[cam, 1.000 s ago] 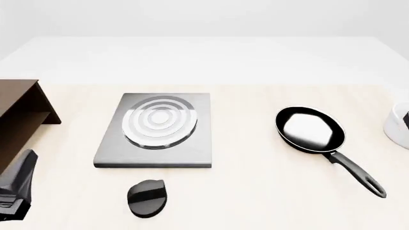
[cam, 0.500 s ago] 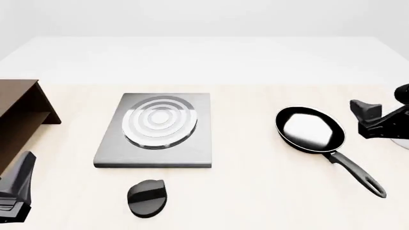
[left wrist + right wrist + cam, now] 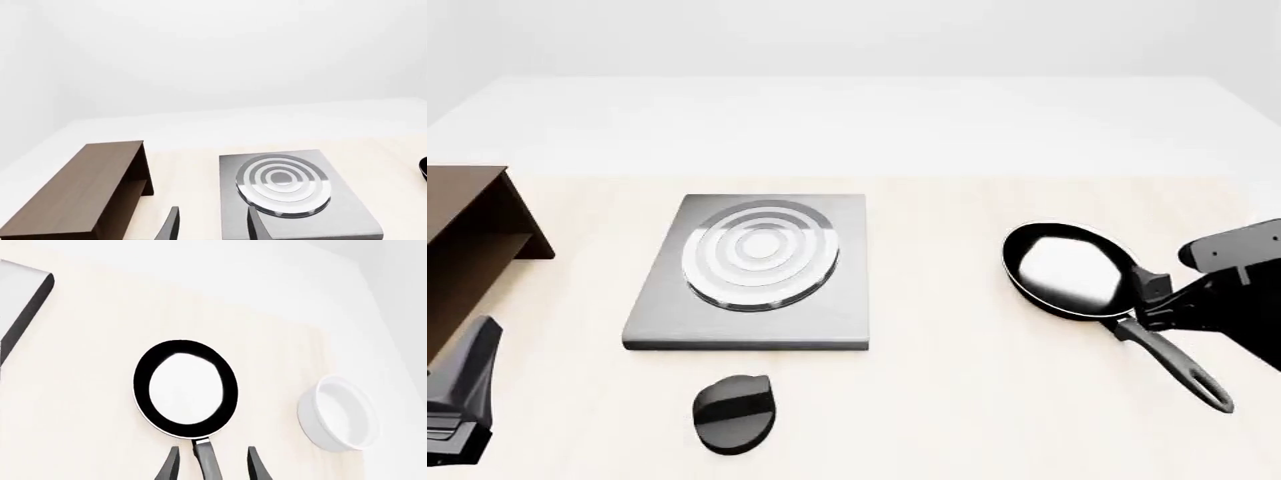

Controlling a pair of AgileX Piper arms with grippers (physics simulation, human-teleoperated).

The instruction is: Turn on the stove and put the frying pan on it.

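Left wrist view: the left gripper (image 3: 212,226), fingers spread, looks over the stove (image 3: 293,197) beside the shelf (image 3: 87,187).

Front view: the right gripper (image 3: 1154,300) has dropped from beside the pan (image 3: 1076,270) onto its handle (image 3: 1174,365) near the desk's right edge; knob (image 3: 735,412) untouched.

Right wrist view: spread fingers straddle the handle beside a bowl (image 3: 337,412); a grasp looks imminent.

Grey stove (image 3: 754,270) with silver rings, black frying pan (image 3: 1074,270), brown shelf (image 3: 80,187).
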